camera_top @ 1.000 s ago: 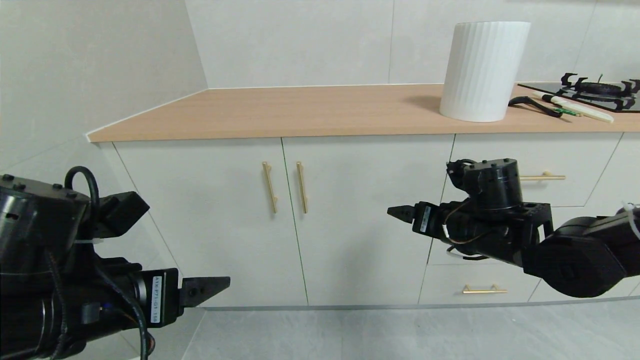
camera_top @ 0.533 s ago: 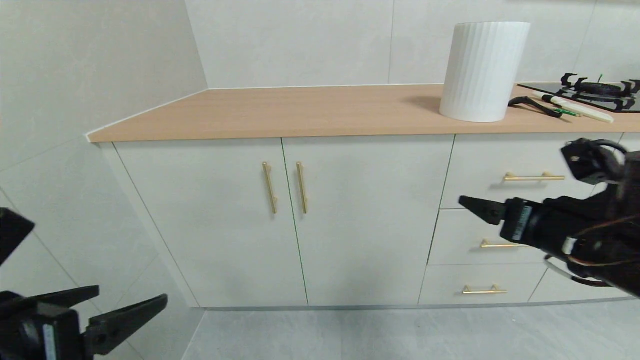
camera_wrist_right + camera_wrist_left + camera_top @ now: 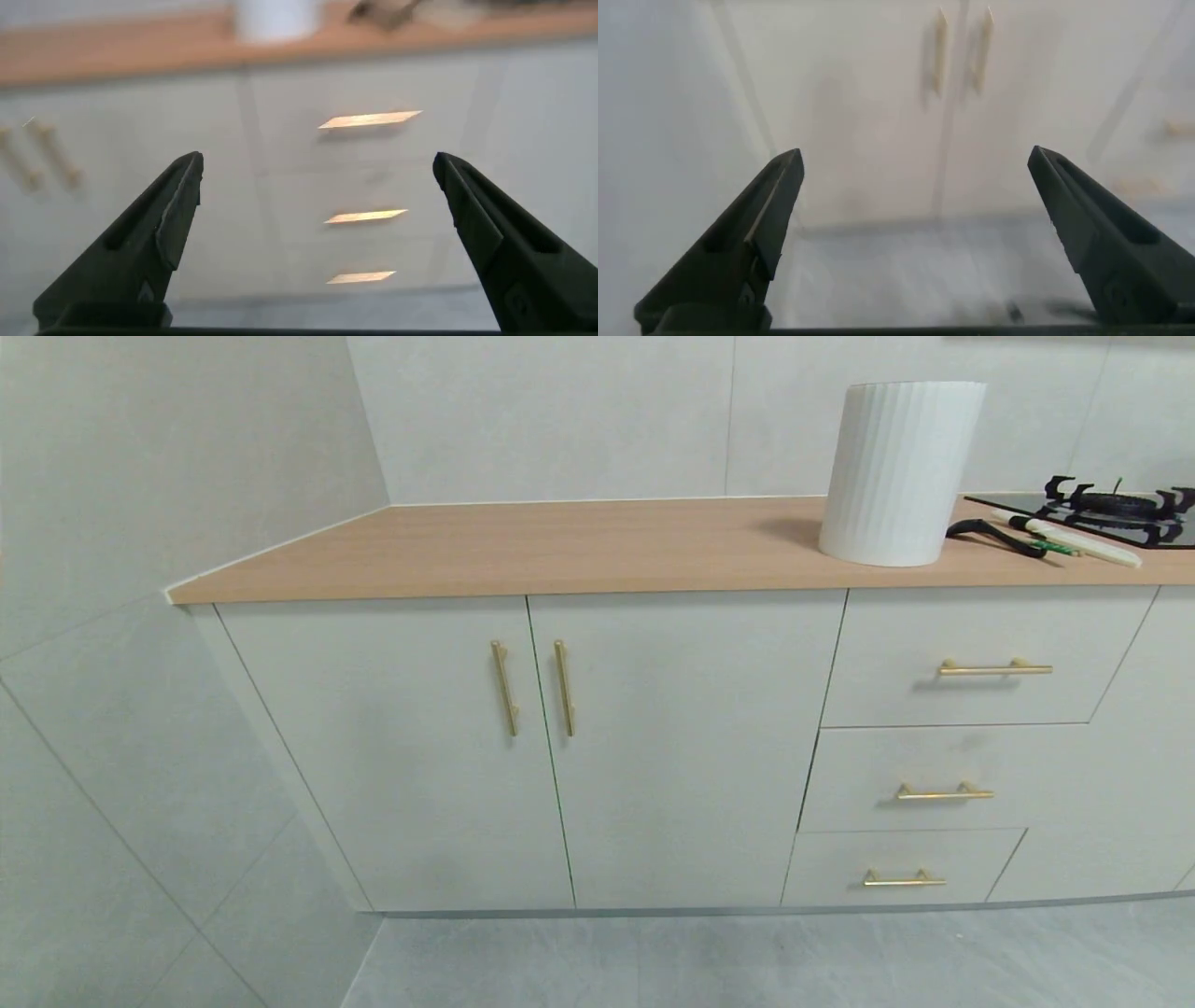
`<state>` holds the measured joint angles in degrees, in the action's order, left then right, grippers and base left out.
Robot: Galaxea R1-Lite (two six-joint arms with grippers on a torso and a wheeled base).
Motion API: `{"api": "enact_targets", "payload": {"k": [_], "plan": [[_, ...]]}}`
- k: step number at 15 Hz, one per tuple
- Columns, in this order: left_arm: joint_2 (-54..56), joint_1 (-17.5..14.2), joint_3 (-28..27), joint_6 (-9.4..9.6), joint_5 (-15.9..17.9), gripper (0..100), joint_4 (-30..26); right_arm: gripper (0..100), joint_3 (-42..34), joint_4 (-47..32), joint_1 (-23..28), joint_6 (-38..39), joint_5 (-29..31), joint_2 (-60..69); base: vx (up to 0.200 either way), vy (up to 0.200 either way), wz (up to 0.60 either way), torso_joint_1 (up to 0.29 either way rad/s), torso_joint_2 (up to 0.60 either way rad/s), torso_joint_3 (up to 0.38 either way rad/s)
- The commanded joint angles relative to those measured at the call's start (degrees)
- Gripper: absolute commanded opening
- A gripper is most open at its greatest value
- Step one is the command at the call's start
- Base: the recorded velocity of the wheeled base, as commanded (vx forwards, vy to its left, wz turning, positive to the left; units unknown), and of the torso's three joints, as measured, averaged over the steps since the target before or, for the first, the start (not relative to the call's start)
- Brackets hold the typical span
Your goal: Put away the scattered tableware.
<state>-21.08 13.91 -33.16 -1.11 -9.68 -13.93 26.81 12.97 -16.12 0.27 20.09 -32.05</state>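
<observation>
White canister (image 3: 899, 476) — utensils (image 3: 1083, 541) just beside.

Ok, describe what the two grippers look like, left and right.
Both look alike. The left gripper has two matte black fingers, each a long wedge tapering to a blunt point, with what looks like a recessed slot along its side. The right gripper has the same pair of black tapered fingers with the same angular, faceted sides.

- Pale tiled walls (image 3: 541, 411) stand far and left.
- A wooden countertop (image 3: 560, 546) tops white cabinet doors (image 3: 392, 756) with gold handles (image 3: 504, 688).
- Three drawers (image 3: 896, 695) sit right.
- The grey floor (image 3: 747, 957) lies near.
</observation>
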Motion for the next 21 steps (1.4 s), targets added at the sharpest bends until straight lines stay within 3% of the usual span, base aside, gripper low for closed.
{"api": "enact_targets", "payload": {"k": [1, 3, 6, 8, 11, 12, 14, 16, 21], "plan": [[11.6, -3.9, 0.3, 2.69, 0.0, 100, -0.1, 100, 0.9, -9.4, 7.2, -5.6, 0.1, 20.1, 0.0, 0.0, 0.0, 0.0, 0.0, 0.0], [15.6, -7.2, 1.1, 3.75, 0.0, 100, -1.3, 100, 2.7, -18.0, 10.0, -5.6, 0.1, 25.2, 0.0, 0.0, 0.0, 0.0, 0.0, 0.0], [19.8, -13.1, 2.1, 4.01, 0.4, 100, -1.7, 100, 2.5, -19.5, 13.4, -2.0, 1.4, 27.4, 0.0, 0.0, 0.0, 0.0, 0.0, 0.0], [21.1, -14.0, 4.4, 5.77, 0.8, 100, -2.1, 100, 1.1, -21.1, 16.0, -2.1, -1.0, 32.0, 0.0, 0.0, 0.0, 0.0, 0.0, 0.0], [21.1, -14.0, 10.0, 6.12, 0.8, 100, -1.6, 100, -8.6, -20.8, 16.1, -0.3, -3.3, 32.0, 0.0, 0.0, 0.0, 0.0, 0.0, 0.0], [21.1, -14.0, 13.6, 6.21, 0.7, 100, -0.5, 100, -13.9, -18.5, 16.1, -0.3, -6.8, 32.0, 0.0, 0.0, 0.0, 0.0, 0.0, 0.0], [21.1, -14.0, 21.0, 6.29, 0.8, 100, 6.5, 100, -25.9, -6.2, 16.1, -0.4, -11.6, 32.0, 0.0, 0.0, 0.0, 0.0, 0.0, 0.0], [21.1, -14.0, 27.0, 6.73, 3.7, 100, 13.7, 100, -26.8, -8.4, 16.1, -0.2, -13.9, 32.0, 0.0, 0.0, 0.0, 0.0, 0.0, 0.0], [21.1, -14.0, 33.2, 6.65, 5.3, 100, 16.0, 100, -26.7, -13.0, 16.1, -0.7, -17.6, 32.0, 0.0, 0.0, 0.0, 0.0, 0.0, 0.0]]}}
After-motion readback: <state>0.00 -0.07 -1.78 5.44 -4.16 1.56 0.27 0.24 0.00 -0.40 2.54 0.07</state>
